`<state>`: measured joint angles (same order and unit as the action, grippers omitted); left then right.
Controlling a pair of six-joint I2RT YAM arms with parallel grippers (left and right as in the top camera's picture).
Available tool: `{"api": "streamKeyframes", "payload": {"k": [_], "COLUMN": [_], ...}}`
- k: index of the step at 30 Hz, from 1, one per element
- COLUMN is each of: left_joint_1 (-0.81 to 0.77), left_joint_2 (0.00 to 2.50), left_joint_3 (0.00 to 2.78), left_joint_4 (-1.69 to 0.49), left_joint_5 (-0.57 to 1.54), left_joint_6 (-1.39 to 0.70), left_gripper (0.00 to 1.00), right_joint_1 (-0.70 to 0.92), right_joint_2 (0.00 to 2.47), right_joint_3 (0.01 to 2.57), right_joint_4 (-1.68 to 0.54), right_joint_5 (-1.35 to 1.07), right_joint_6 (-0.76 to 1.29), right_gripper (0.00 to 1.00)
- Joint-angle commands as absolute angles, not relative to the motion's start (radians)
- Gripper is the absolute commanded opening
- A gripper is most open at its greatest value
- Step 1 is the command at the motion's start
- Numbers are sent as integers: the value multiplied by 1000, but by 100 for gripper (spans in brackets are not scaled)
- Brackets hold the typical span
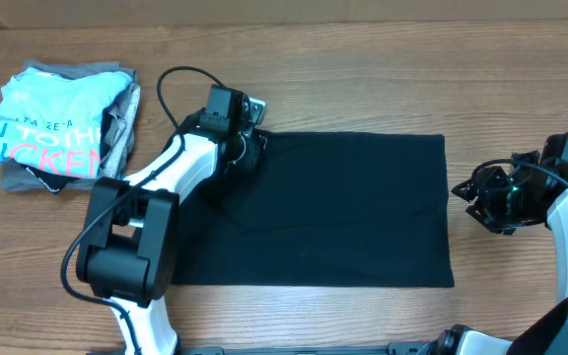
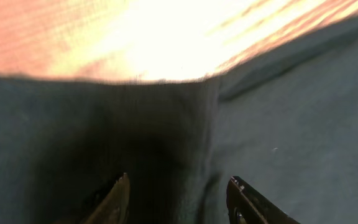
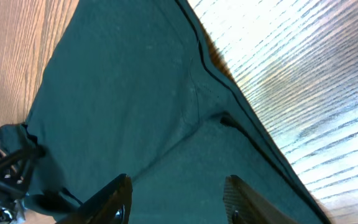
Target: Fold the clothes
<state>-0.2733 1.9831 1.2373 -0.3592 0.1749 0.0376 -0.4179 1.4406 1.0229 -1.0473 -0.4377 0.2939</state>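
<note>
The black T-shirt [image 1: 333, 207] lies flat on the wooden table [image 1: 363, 59], folded into a wide, plain rectangle whose long sides run left to right across the middle of the surface. Its right and near edges are straight and its right-hand corners square, while the far left corner is hidden from above and the cloth near it shows a faint wrinkle. Close up, the soft fabric lies in overlapped layers, with a stitched hem running along the right edge.
</note>
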Motion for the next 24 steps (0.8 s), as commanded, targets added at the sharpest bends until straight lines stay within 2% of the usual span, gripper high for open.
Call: {"api": "streamKeyframes", "payload": {"k": [1, 2, 6, 8, 15, 16, 18, 24], "left_joint_1": [-268, -268, -268, -268, -268, -268, -268, -268], "left_joint_2": [2012, 2012, 2012, 2012, 2010, 2010, 2010, 2009], "left_joint_3": [1255, 1255, 1259, 1275, 1404, 1434, 1468, 1573], "left_joint_4": [-384, -385, -388, -390, -491, -514, -541, -667], "left_joint_5": [152, 147, 146, 147, 145, 145, 143, 76], "left_joint_6": [53, 54, 68, 67, 71, 73, 75, 75], "left_gripper": [48, 48, 21, 17, 14, 13, 13, 11], "right_joint_1": [-414, -414, -414, -414, -414, -414, -414, -391], "right_joint_2": [1421, 1421, 1421, 1421, 1421, 1422, 1423, 1500], "right_joint_3": [1045, 1045, 1045, 1045, 1045, 1045, 1045, 1045], "right_joint_4": [-1039, -1037, -1037, -1031, -886, -828, -762, -525], "right_joint_5": [-427, -427, -427, -427, -428, -428, -428, -400], "right_joint_6": [284, 284, 284, 284, 284, 285, 288, 315], "right_gripper": [52, 51, 52, 51, 50, 45, 41, 43]}}
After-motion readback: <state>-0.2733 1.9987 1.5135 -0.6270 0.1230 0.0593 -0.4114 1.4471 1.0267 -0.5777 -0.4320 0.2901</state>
